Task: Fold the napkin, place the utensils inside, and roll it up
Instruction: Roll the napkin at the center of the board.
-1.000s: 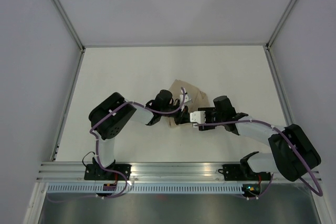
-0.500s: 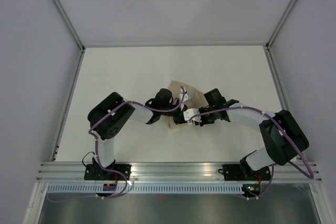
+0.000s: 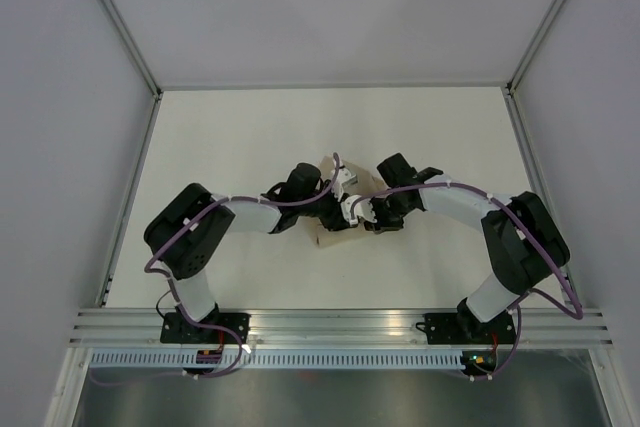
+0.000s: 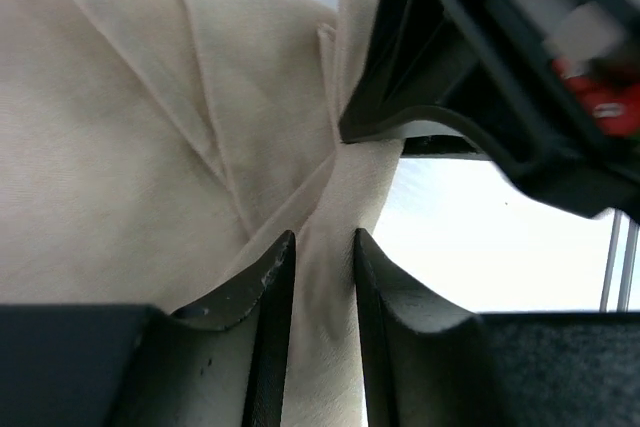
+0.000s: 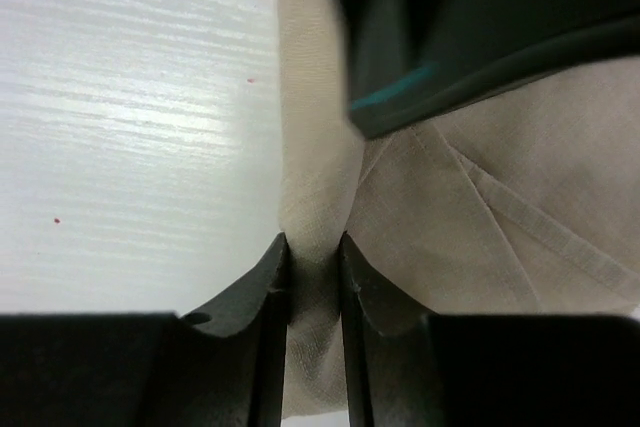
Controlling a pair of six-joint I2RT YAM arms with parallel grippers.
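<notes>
Both arms reach inward over the white table (image 3: 230, 147), where the large beige woven-cloth napkin (image 4: 120, 147) lies bunched between them. Right gripper (image 5: 313, 277) pinches a raised fold. A ridge runs lengthwise into the facing left gripper (image 4: 318, 277), whose hold cannot be told.

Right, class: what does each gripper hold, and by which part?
The right gripper pinches the napkin by a raised fold near its edge. The left gripper straddles that fold; its grip cannot be told.
</notes>
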